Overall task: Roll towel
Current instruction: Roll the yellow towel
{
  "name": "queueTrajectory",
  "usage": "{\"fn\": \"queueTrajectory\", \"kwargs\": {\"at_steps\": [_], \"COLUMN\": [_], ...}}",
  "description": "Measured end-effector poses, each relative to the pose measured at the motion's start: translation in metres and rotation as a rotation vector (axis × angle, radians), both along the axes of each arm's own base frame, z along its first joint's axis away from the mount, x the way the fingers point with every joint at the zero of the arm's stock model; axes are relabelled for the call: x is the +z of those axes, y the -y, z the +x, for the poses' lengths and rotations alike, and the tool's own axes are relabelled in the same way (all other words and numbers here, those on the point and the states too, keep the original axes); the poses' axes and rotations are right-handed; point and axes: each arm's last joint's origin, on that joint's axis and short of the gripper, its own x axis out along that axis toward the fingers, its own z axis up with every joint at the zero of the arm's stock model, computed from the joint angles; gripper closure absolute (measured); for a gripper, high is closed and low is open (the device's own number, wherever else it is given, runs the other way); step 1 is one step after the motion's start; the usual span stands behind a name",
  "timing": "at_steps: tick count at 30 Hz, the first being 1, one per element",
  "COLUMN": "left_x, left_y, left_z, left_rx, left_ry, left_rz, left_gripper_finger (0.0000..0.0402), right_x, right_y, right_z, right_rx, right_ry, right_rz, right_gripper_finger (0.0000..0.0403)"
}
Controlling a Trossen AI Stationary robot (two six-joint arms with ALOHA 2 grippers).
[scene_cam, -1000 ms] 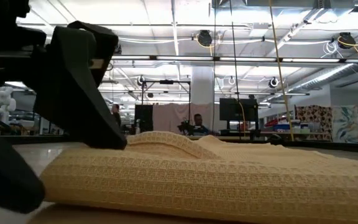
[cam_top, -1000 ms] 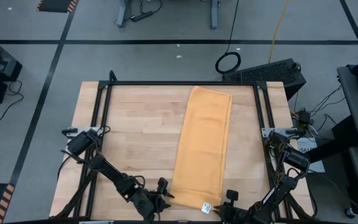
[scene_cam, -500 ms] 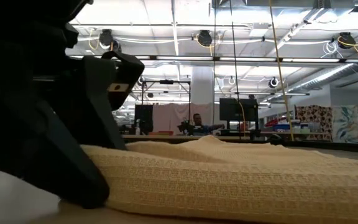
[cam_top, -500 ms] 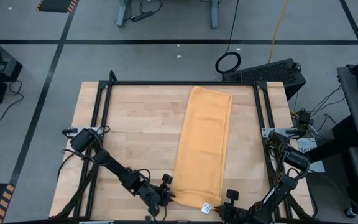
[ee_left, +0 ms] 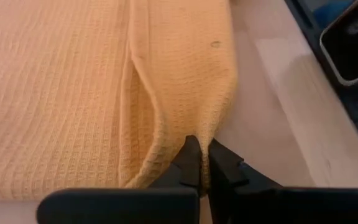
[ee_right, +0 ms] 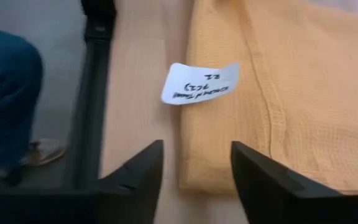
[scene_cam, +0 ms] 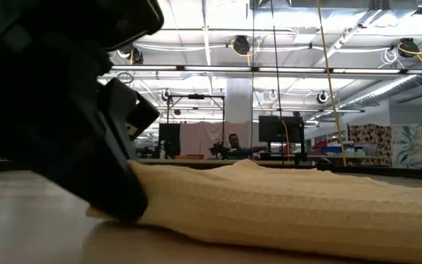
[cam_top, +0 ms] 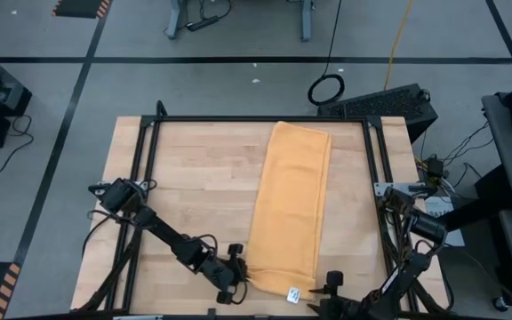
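Towel (cam_top: 289, 209) lies flat as a long folded strip on the table (cam_top: 194, 178), right of centre, one short end at the near edge, not yet rolled. Left gripper (ee_left: 201, 163) is pressed together, pinching the towel's near left corner. Right gripper (ee_right: 194, 163) stands spread, holding nothing, just short of the near right corner beside the white label (ee_right: 199, 83).

Risk: only one corner is held. Lifting now would likely skew the end, giving a crooked, cone-shaped roll. The thin pinch could also slip.
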Motion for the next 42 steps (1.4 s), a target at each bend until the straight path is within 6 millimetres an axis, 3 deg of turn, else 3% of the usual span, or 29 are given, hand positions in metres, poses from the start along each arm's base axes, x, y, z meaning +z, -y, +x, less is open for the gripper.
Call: {"fn": "queueTrajectory", "kwargs": {"at_steps": [5, 9, 16, 18, 21, 24, 28, 35, 42], "left_x": [0.000, 0.004, 0.032, 0.038, 0.044, 0.037, 0.028, 0.023, 0.026], "left_y": [-0.006, -0.011, -0.009, -0.010, -0.018, -0.034, -0.053, -0.073, -0.066], "left_z": [0.005, 0.008, 0.005, 0.005, 0.006, 0.008, 0.015, 0.020, 0.016], "left_rx": [0.042, 0.038, -0.054, -0.078, -0.083, -0.068, -0.087, -0.138, -0.318], "left_ry": [-0.038, -0.066, -0.070, -0.070, -0.090, -0.155, -0.213, -0.287, -0.332], "left_rz": [-0.091, -0.157, -0.287, -0.313, -0.313, -0.249, -0.223, -0.266, -0.399], "left_gripper_finger": [0.0395, 0.0396, 0.0397, 0.0396, 0.0396, 0.0396, 0.0395, 0.0394, 0.0394], "right_x": [-0.027, -0.032, 0.000, 0.014, 0.030, 0.051, 0.066, 0.059, 0.060], "right_y": [-0.002, 0.000, 0.010, 0.013, 0.020, 0.031, 0.046, 0.059, 0.053], "right_z": [0.003, 0.005, -0.002, 0.000, 0.006, 0.012, 0.020, 0.043, 0.051], "right_rx": [-0.012, -0.064, -0.149, -0.187, -0.236, -0.255, -0.211, -0.170, -0.026], "right_ry": [0.020, 0.032, -0.035, -0.020, -0.025, -0.105, -0.181, -0.325, -0.368], "right_rz": [-0.057, -0.026, 0.097, 0.153, 0.220, 0.292, 0.258, 0.272, 0.334], "right_gripper_finger": [0.0175, 0.0197, 0.0363, 0.0390, 0.0384, 0.0387, 0.0398, 0.0398, 0.0399]}}
